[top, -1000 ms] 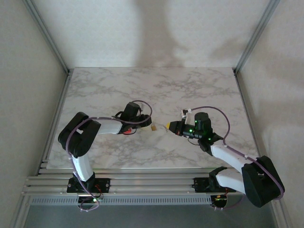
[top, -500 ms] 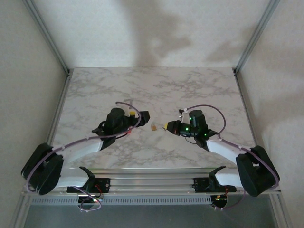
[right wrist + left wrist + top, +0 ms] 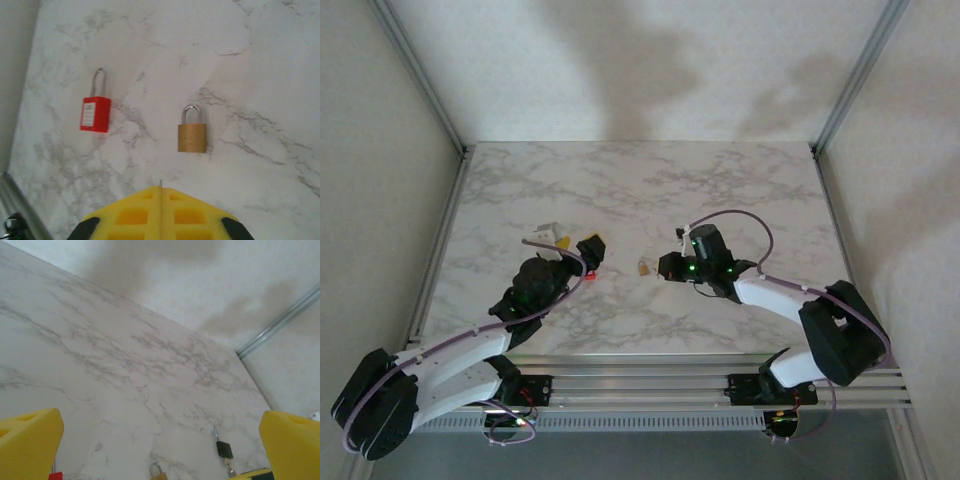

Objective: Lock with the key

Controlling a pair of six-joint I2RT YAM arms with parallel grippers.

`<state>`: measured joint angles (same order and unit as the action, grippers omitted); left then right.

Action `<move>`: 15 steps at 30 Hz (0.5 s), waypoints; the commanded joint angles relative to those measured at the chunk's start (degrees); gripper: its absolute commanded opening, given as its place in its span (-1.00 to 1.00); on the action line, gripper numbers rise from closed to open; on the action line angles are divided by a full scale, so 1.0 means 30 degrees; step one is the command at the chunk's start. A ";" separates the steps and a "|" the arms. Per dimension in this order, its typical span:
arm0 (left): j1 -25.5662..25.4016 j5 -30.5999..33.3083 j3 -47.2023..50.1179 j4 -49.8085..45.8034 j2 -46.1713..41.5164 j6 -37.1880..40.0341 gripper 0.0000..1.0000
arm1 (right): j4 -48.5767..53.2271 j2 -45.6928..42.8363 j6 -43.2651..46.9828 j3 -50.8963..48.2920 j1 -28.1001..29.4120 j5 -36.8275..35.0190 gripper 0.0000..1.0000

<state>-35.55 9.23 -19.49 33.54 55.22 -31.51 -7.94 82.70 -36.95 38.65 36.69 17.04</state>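
Observation:
A brass padlock lies flat on the marble table, shackle pointing away from my right gripper, which sits just short of it. That gripper is shut, with a thin metal edge of the key poking out between its yellow fingers. In the left wrist view, the black-headed key shows by the right gripper's yellow tip, to the right of the brass padlock. My left gripper is wide open and holds nothing. It hovers just behind a red padlock.
The red padlock lies flat to the left of the brass one, about a hand's width away. Metal frame posts and white walls border the marble table on three sides.
My left gripper has opened wide and has risen and moved a little to the left. My right gripper has slid left, closer to the brass padlock.

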 commanded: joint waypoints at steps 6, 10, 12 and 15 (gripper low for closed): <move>-0.0132 0.2184 0.0563 0.0297 -0.1189 -0.0766 0.99 | 0.2375 0.1390 0.1008 0.1872 0.0951 -0.3185 -1.00; -0.0132 0.2484 0.0804 0.0423 -0.1371 -0.0791 0.99 | 0.2775 0.1952 0.1150 0.2323 0.1056 -0.3576 -1.00; -0.0144 0.2488 0.0782 0.0393 -0.1287 -0.0777 0.99 | 0.2973 0.2289 0.1205 0.2601 0.1105 -0.3599 -1.00; -0.0132 0.2488 0.0753 0.0392 -0.1238 -0.0776 0.99 | 0.3044 0.2688 0.1235 0.2950 0.1189 -0.3597 -1.00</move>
<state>-35.59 15.09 -17.82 33.67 51.83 -33.23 -0.47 89.62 -34.22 45.39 39.51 7.99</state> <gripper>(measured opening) 0.996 0.051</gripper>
